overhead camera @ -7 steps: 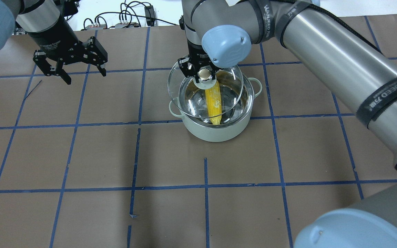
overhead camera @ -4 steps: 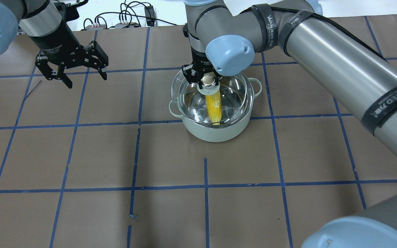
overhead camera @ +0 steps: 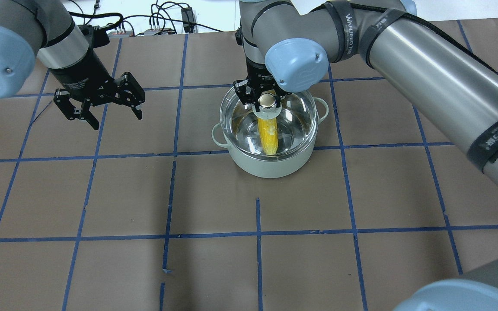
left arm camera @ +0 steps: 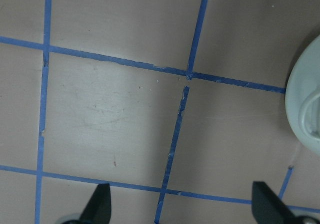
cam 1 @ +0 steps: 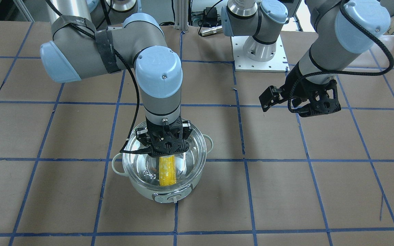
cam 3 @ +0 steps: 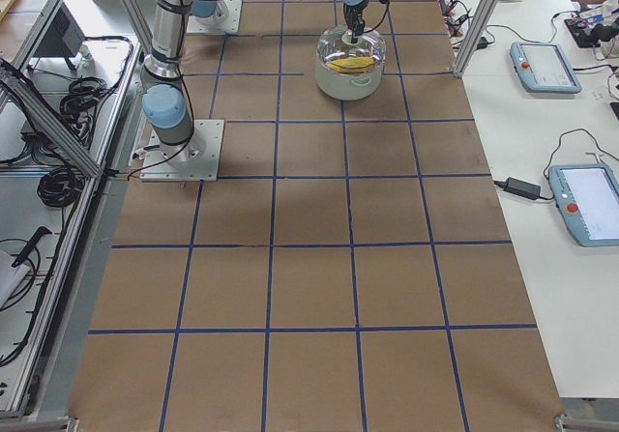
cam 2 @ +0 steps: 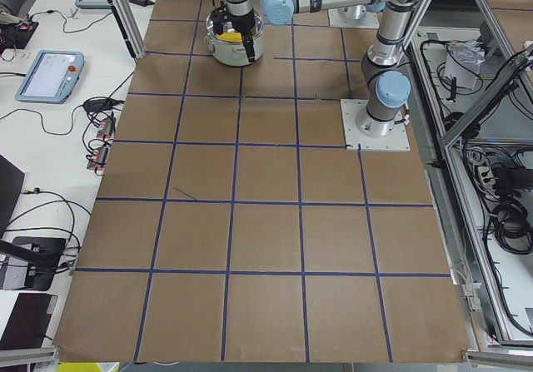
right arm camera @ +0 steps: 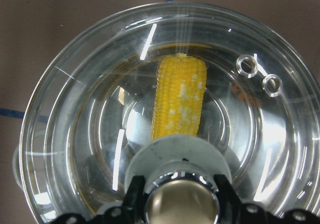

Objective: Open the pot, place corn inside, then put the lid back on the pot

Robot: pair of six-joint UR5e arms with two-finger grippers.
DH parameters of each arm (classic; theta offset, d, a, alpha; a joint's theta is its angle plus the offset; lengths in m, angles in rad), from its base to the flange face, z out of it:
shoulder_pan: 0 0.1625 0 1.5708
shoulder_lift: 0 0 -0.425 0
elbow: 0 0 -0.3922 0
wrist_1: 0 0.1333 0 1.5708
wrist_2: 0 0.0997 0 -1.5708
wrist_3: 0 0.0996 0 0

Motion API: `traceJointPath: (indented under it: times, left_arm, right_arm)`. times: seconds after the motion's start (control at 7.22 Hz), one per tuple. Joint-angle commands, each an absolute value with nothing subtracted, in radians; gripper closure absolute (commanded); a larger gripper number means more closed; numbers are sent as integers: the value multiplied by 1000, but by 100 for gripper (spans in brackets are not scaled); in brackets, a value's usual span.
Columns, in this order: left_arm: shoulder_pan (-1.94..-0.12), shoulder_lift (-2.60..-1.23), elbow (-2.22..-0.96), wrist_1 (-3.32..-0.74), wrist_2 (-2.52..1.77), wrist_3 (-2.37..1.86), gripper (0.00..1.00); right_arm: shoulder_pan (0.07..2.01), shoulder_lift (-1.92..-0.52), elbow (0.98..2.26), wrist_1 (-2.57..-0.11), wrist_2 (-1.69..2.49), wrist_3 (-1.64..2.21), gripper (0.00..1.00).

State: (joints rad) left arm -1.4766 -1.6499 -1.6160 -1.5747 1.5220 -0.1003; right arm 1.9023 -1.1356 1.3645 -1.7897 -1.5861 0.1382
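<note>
The pale pot (overhead camera: pixel 270 166) stands mid-table; it also shows in the front view (cam 1: pixel 164 194). The yellow corn (overhead camera: pixel 268 134) lies inside it, seen through the glass in the right wrist view (right arm camera: pixel 180 101). The clear glass lid (overhead camera: pixel 296 116) sits level over the pot's rim. My right gripper (overhead camera: pixel 267 100) is shut on the lid's ball knob (right arm camera: pixel 181 204). My left gripper (overhead camera: pixel 117 121) is open and empty, hovering above the table left of the pot. In the left wrist view its fingertips (left arm camera: pixel 97 204) frame bare table, with the pot's edge (left arm camera: pixel 305 108) at the right.
Cables and small boxes (overhead camera: pixel 158 21) lie along the table's far edge. The arms' base plate (cam 1: pixel 258 58) sits on the robot's side. Tablets (cam 3: pixel 546 65) lie on the white bench beside the table. Blue tape lines grid the brown tabletop.
The lid was tilted and slightly to the left over the pot; my right gripper has brought it slightly right, level over the rim. My left arm has moved right, toward the pot.
</note>
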Motion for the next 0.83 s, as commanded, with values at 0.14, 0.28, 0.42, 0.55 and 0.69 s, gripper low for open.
traceJointPath:
  times: [0.14,0.28,0.42,0.55,0.69]
  left_arm:
    - [-1492,-1612,-1643,-1557,1520,-95,0]
    - [-1529,-1611,-1641,-1552,1523,-101,0]
    - [-1542,-1623,-1641,-1492,1525,-103,0]
    - [-1545,-1620,-1641,-1480,1523,-100,0]
    - [-1543,-1617,-1641,-1482,1516,-97,0]
  right_arm:
    - [1896,-1138,1381,-1792,-1577,138,95]
    - [1899,-1134,1381,-1790,-1578,140,95]
    - [1904,-1131,1379,-1790,-1578,140,94]
    - [1907,-1129,1381,-1790,-1580,141,94]
    - [1905,-1129,1379,-1793,-1582,141,94]
